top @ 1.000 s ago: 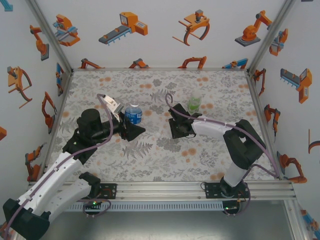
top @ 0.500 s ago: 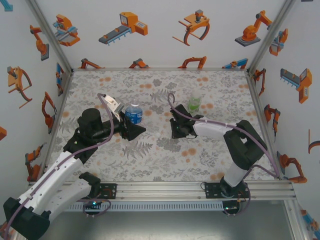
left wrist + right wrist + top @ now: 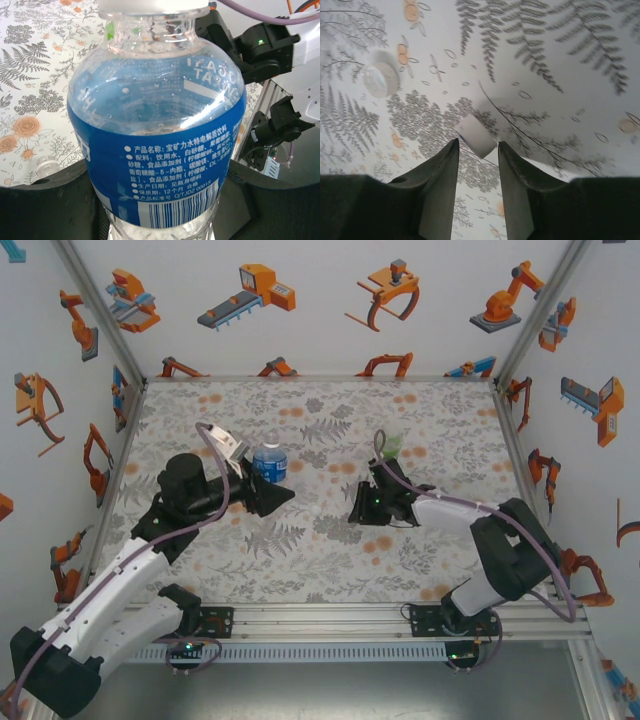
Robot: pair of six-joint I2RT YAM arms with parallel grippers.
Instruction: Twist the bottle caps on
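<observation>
My left gripper (image 3: 264,482) is shut on the blue-label bottle (image 3: 267,462) and holds it upright. In the left wrist view this bottle (image 3: 157,145) stands between the dark fingers, with a white cap (image 3: 152,6) on its neck. My right gripper (image 3: 360,512) points down at the cloth left of the green-tinted bottle (image 3: 392,446), which its arm partly hides. In the right wrist view the right gripper (image 3: 478,150) is open by a narrow gap. A small white cap (image 3: 476,135) lies tilted just at its tips, gripped by neither finger. A second white cap (image 3: 380,80) lies further left.
The flower-patterned cloth (image 3: 320,550) covers the table, fenced by white walls and a metal rail (image 3: 330,618) at the near edge. A small pale round thing (image 3: 47,165) lies on the cloth beside the left fingers.
The right arm has swung right and nearer, toward the green-tinted bottle, and now covers part of that bottle. Its jaws have stayed parted a little. The left arm has barely moved.
</observation>
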